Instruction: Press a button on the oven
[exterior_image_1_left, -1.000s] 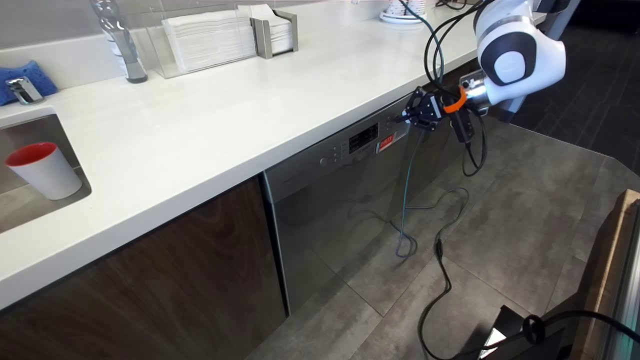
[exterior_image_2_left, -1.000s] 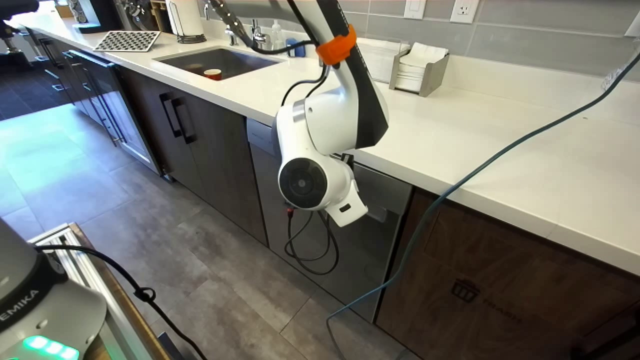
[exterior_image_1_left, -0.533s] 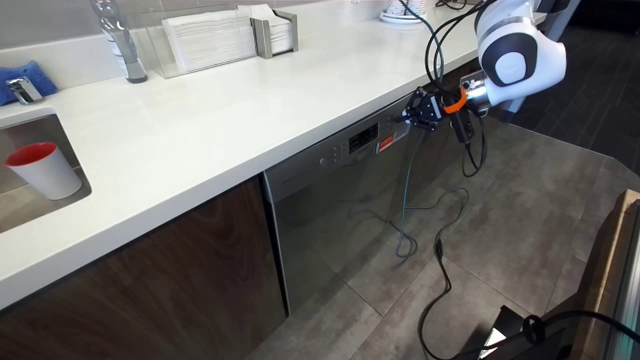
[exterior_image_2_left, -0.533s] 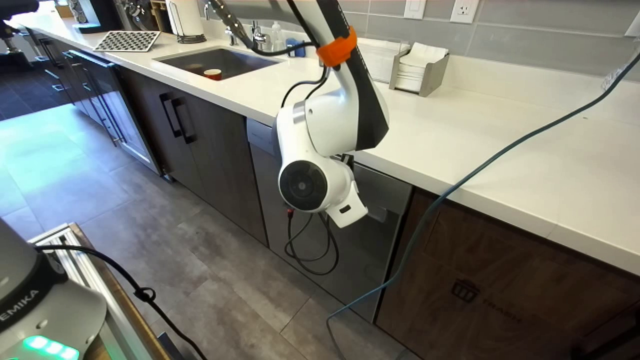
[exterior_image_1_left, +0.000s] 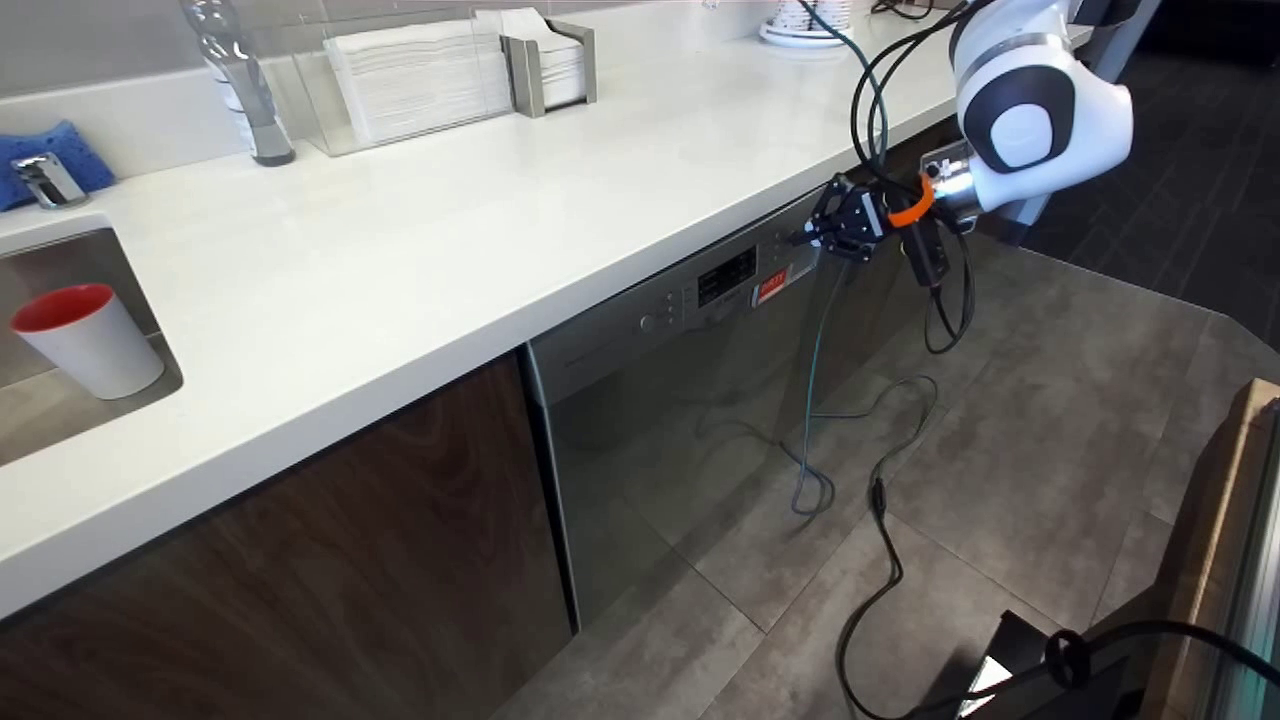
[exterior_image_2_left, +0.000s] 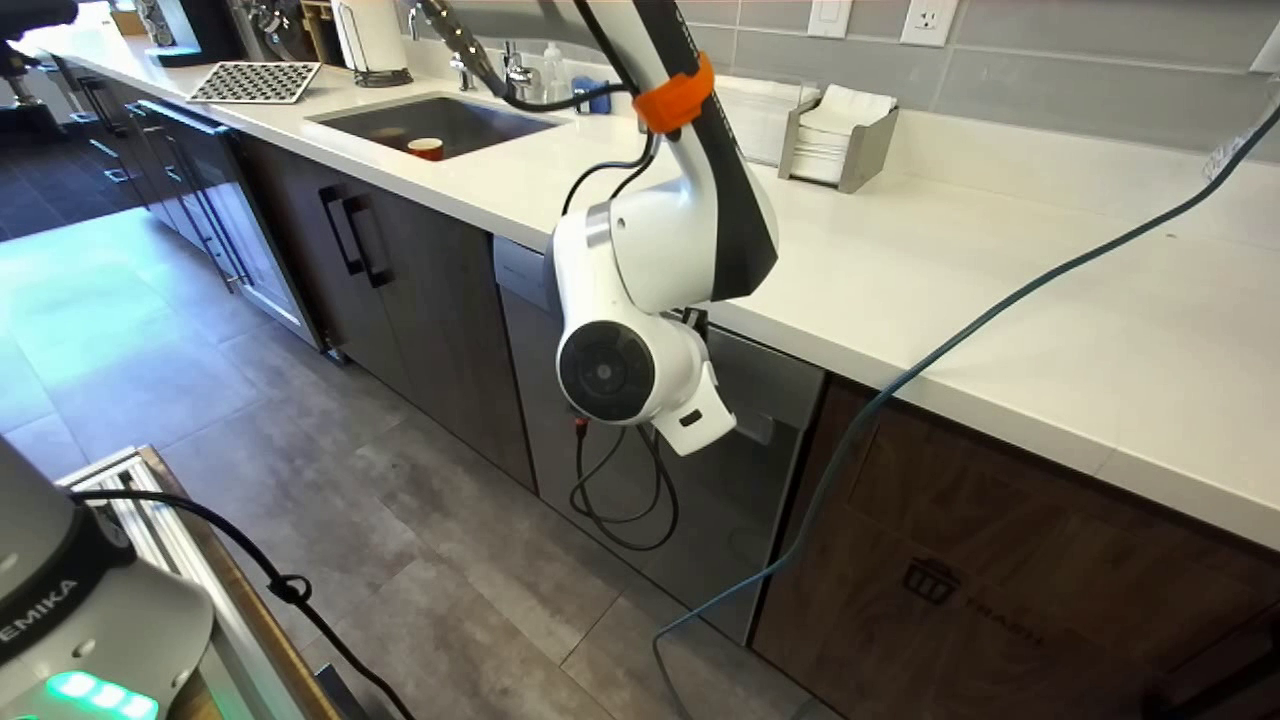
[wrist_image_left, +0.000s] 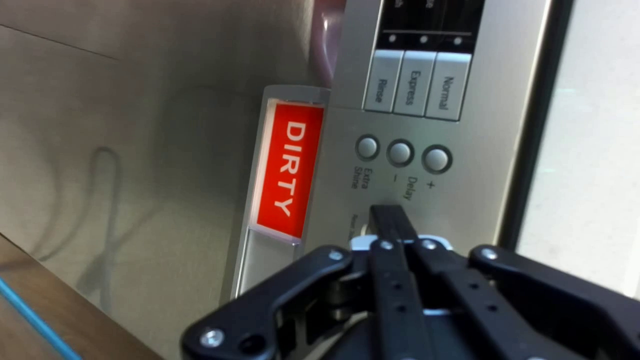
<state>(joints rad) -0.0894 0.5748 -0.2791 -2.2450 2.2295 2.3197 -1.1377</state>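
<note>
Wrist view: my empty hand (wrist_image_left: 392, 215), pinched together, near the appliance buttons (wrist_image_left: 400, 152).
In both exterior views, my arm (exterior_image_1_left: 1020, 130) bends down below the surface (exterior_image_1_left: 650, 200).

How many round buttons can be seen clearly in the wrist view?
3, in one row above the claw: left button, middle button and right button. A pale edge beside the claw may be another, mostly hidden.

Under the white counter (exterior_image_1_left: 640, 190) I see a built-in appliance (exterior_image_1_left: 675, 400), upright, its brushed-steel door (exterior_image_1_left: 650, 480) closed and faintly reflective. Its control panel (exterior_image_1_left: 610, 335), running along the top just below the counter, includes a dark display (exterior_image_1_left: 727, 276) and three round silver buttons (wrist_image_left: 400, 152): plus (wrist_image_left: 436, 159) nearest the counter, minus (wrist_image_left: 400, 153) between, Extra Shine (wrist_image_left: 368, 148) farthest.
</note>
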